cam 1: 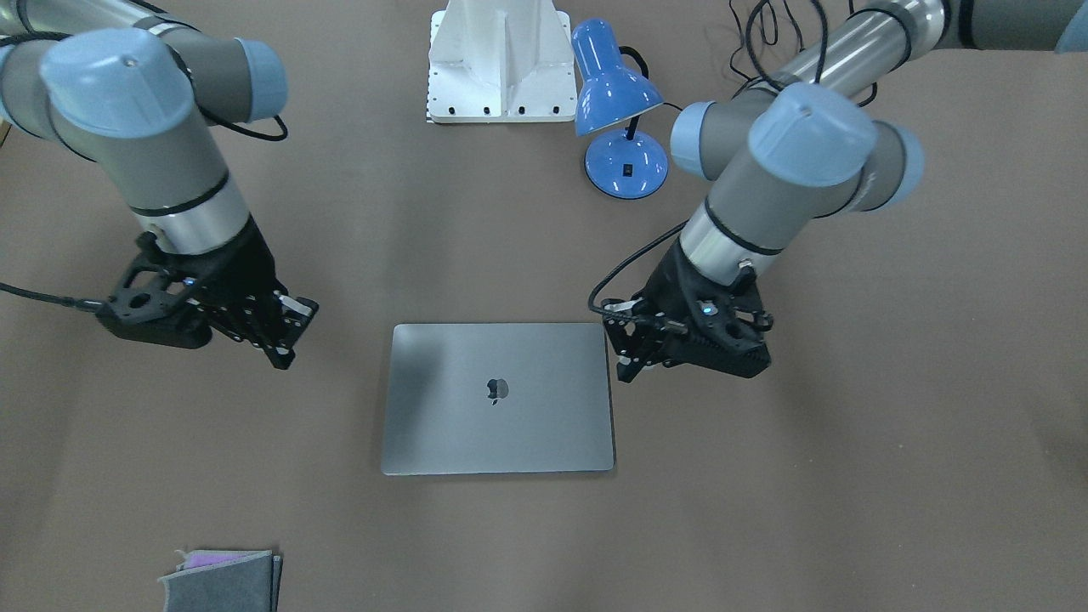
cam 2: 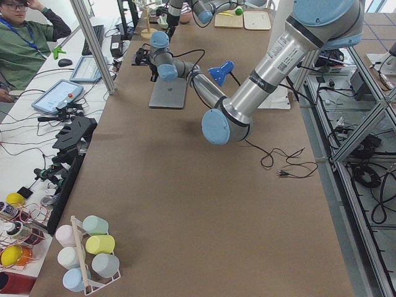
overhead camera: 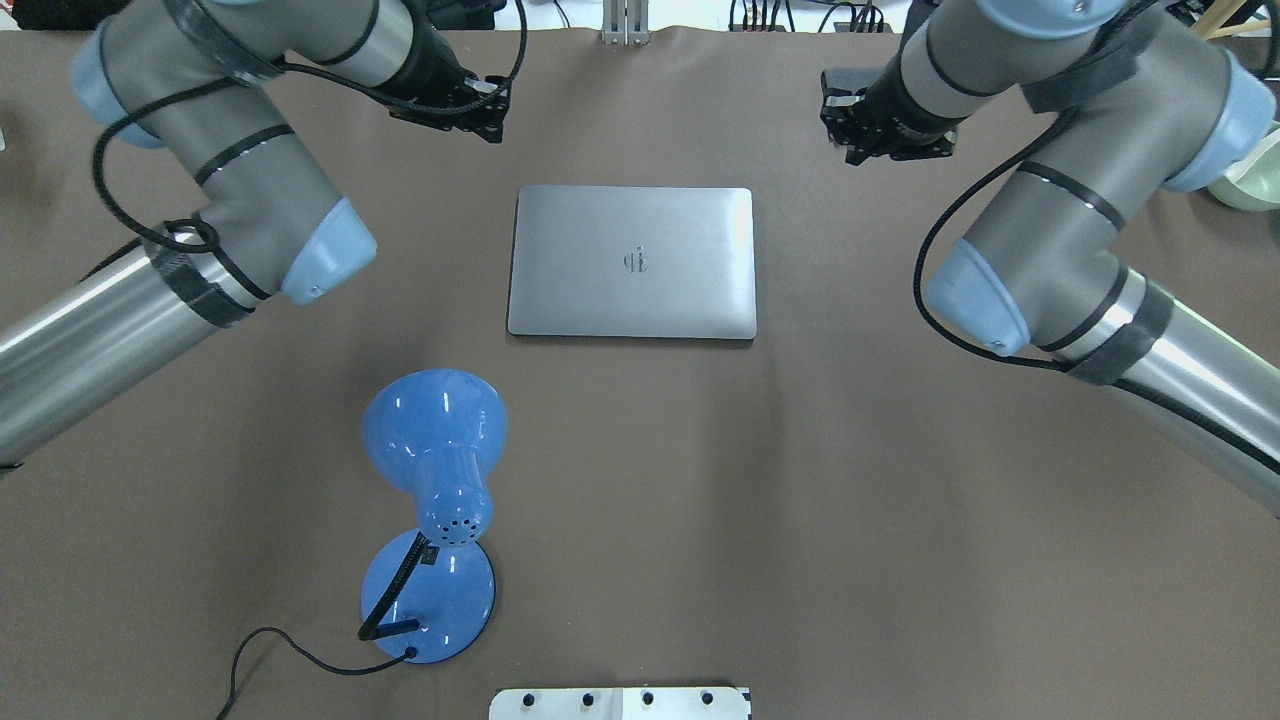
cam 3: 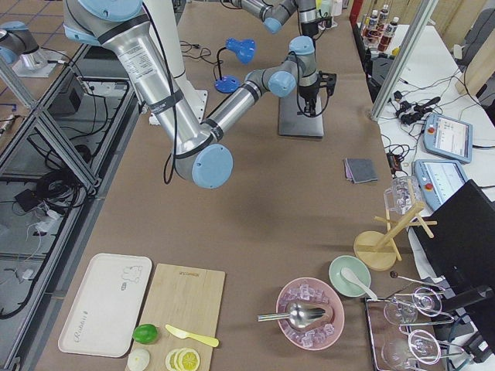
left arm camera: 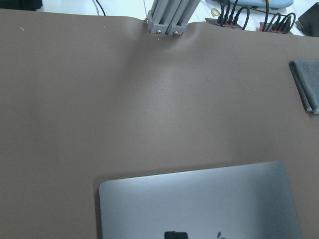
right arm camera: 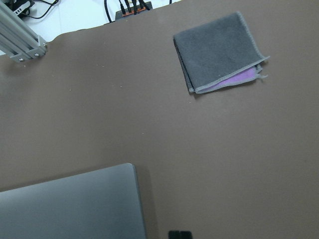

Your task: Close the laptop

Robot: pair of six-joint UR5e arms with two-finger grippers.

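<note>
Brown bench [cam 1: 510,255] carries the laptop [cam 1: 527,425], which lies flat with its lid down and logo up, between the two grippers. The left gripper [cam 1: 620,344] hangs just beside one lid corner, its fingers pressed together. The right gripper [cam 1: 289,336], likewise pressed together, hangs apart from the opposite side. Beyond it, a grey felt pouch [right arm camera: 219,52] shows purple at its open edge.

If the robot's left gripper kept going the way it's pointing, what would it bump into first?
Probably the laptop: the left gripper points downward, and its wrist view shows the closed lid beneath it, near one edge. Depth is unclear, so it could land on the table beside it.
</note>
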